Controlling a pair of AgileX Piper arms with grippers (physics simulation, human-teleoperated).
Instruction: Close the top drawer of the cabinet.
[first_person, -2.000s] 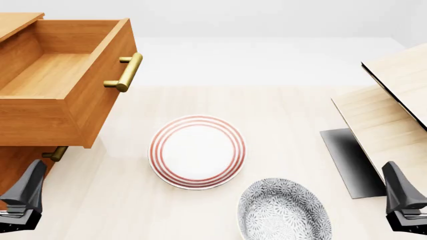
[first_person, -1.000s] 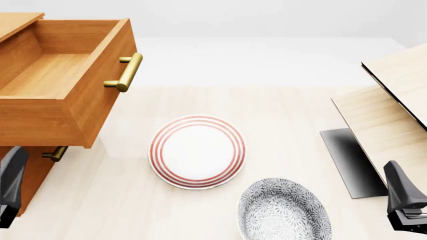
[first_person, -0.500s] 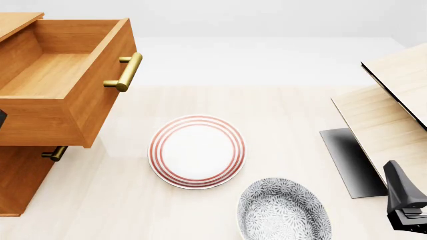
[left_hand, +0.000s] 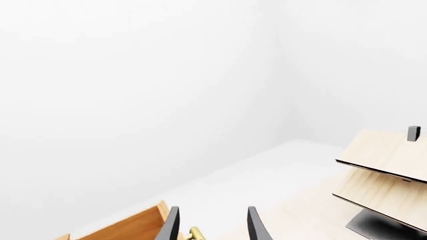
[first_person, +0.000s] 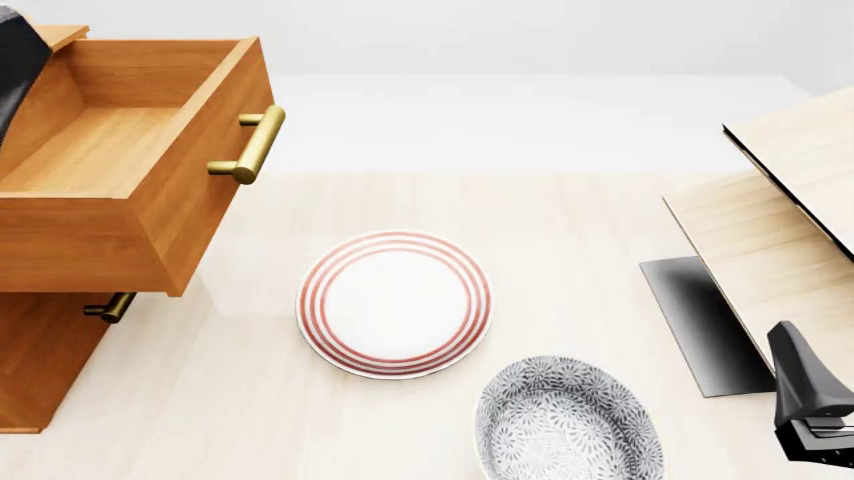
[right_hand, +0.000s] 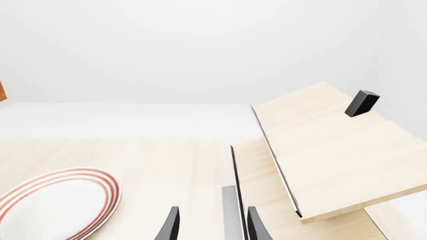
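The left gripper (left_hand: 208, 227) is being held with jaws parted, empty, above the top drawer (first_person: 127, 165), whose brass handle (left_hand: 195, 233) is being seen just below its fingertips. The drawer is standing fully pulled out of the cabinet (first_person: 40, 360); pushing is still to be done. The right gripper (right_hand: 208, 227) is being kept apart, parted, idle

The pale bench (first_person: 574, 210) carried a red-ringed plate (first_person: 395, 304) at centre. A patterned grey bowl (first_person: 569, 420) sat near it, the cabinet (first_person: 40, 350) at the left.
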